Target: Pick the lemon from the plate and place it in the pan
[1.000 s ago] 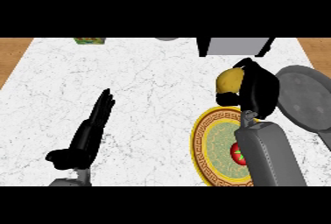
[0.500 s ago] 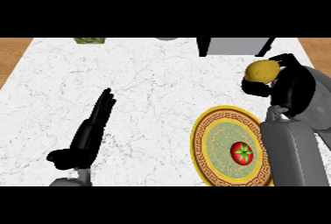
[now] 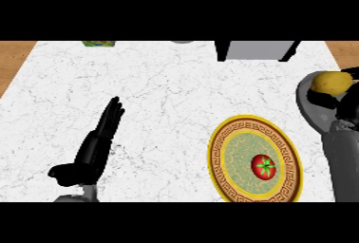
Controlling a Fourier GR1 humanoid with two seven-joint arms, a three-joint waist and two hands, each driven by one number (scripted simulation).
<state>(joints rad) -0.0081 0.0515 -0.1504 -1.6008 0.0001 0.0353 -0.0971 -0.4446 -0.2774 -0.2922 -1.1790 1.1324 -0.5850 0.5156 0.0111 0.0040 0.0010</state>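
Lemon (image 3: 331, 82), round, clasped by right robot hand (image 3: 341, 105) above grey pan (image 3: 308, 107); left robot hand (image 3: 98, 142) flat.

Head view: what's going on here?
The right robot hand is curled round the lemon and holds it over the grey pan at the counter's right edge. The lemon is not yet let go. The patterned plate now holds only a tomato. The left robot hand rests open on the counter, fingers straight.
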